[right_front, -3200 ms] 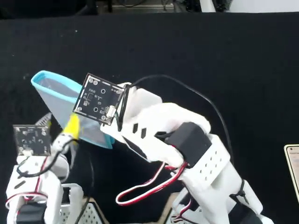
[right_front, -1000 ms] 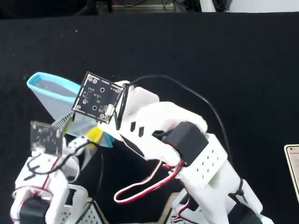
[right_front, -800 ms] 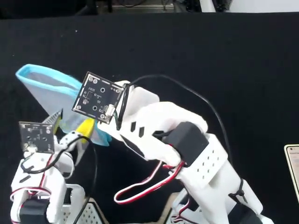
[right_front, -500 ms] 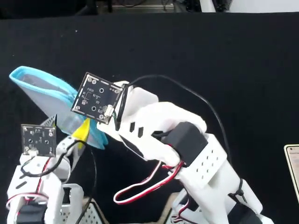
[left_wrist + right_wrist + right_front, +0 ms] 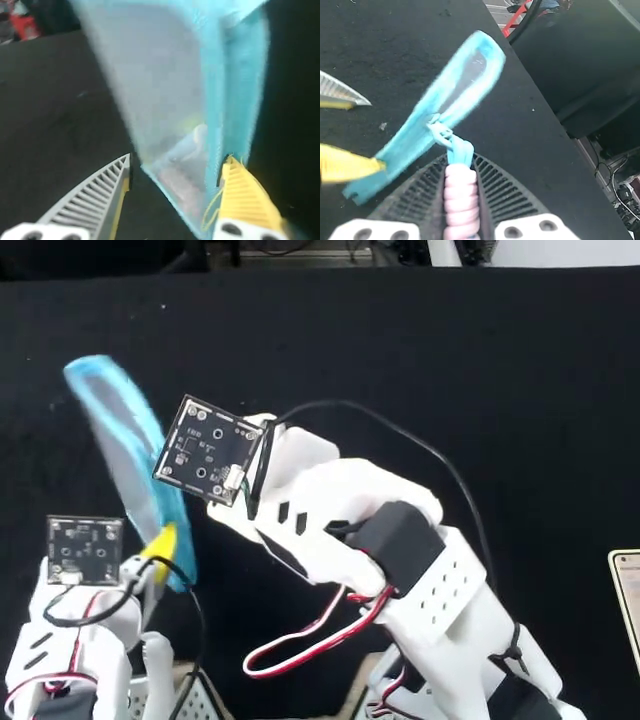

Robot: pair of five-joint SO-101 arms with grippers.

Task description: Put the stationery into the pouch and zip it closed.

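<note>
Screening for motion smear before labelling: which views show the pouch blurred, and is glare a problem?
High view: the pouch is streaked by motion, the arms crisp, no glare on the black table. Left wrist view: the pouch is hazy, its contents indistinct. Right wrist view: its rim is smeared, the pink zipper pull clear.

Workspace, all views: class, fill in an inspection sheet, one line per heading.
surface: black table
job's things: blue pouch held up edge-on, mouth open at its far end; blurred items inside
clutter: pale card at the table's right edge
tools: left tool open, jaws either side of the pouch's lower end; right tool shut on the pink zip pull
cables: black cable and red-white wires loop off the right arm
surroundings: dark equipment beyond the table
</note>
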